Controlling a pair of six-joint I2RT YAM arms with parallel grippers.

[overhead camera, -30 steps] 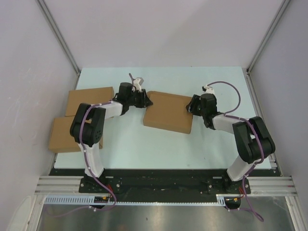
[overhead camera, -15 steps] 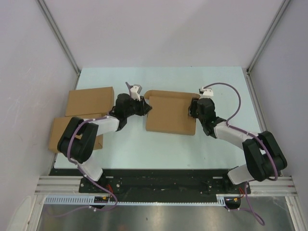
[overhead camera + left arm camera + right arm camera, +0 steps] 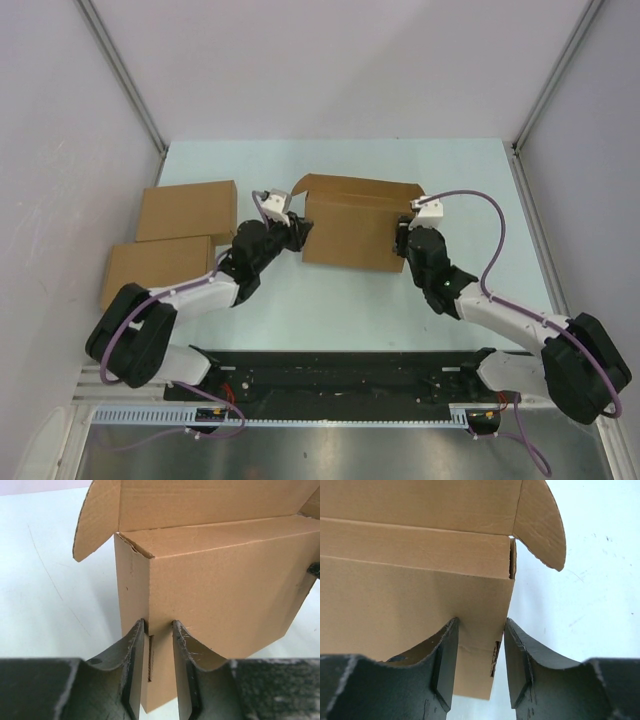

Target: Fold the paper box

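Plain brown cardboard paper box [image 3: 350, 238] is held up over mid-bench [image 3: 330, 310], lid raised at the rear; left tool [image 3: 158, 625] pinches its left end wall; right tool [image 3: 482, 622] straddles the right corner, grip unclear; both likely need even, gentle pressure to keep the walls square.

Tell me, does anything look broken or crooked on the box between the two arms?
Nothing looks torn or crushed. The paper box is simply unfinished: its lid stands open along the far side, the small side flaps stick out loose, and the right wrist view shows a thin gap at one upper corner.
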